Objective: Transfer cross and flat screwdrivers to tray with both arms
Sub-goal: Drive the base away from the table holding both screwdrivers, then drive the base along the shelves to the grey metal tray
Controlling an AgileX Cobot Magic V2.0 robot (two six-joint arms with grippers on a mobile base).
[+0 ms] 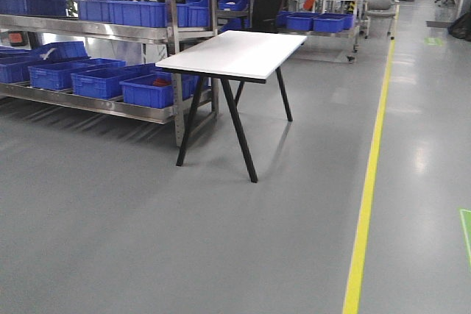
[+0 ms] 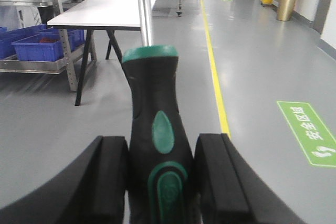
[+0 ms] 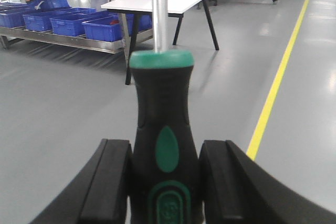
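Front camera looks level across the grey floor to a white table standing well off, blue bins racked at its left. Wrist cameras sit just behind the left gripper and right gripper, facing forward past the left arm's screwdriver and right arm's screwdriver (both very near). All three views share the table and yellow floor line.

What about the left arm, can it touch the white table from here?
Probably not. The table stands far off across open floor. Nothing blocks the way; it just looks too distant.
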